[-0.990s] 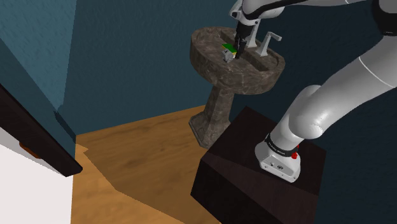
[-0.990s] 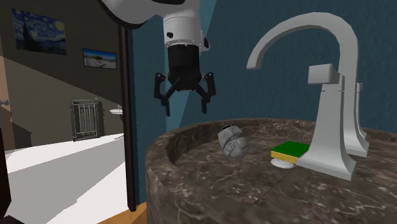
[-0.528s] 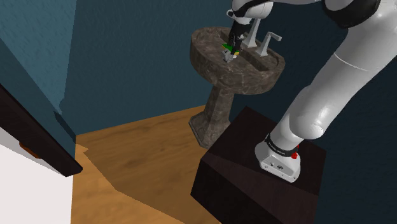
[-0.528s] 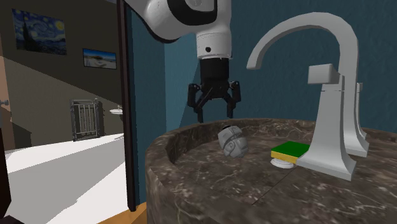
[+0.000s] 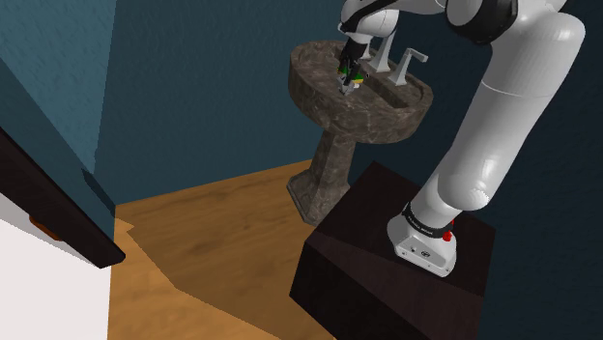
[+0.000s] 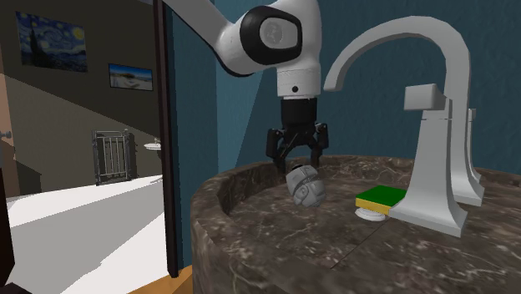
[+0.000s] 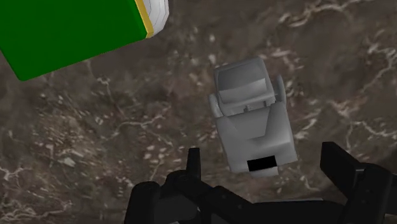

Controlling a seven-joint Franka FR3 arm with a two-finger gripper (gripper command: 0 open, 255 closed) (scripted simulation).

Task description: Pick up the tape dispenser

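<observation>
Black two-finger gripper (image 6: 295, 160) above grey tape dispenser (image 6: 304, 187).
Both fingers spread wide, holding nothing; dispenser lies on dark marbled stone sink (image 6: 250, 225).

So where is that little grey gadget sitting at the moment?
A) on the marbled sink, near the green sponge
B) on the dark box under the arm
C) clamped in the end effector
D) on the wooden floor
A: the grey tape dispenser lies on the marbled sink near the green sponge. The end effector hangs open just above it, not touching.
</observation>
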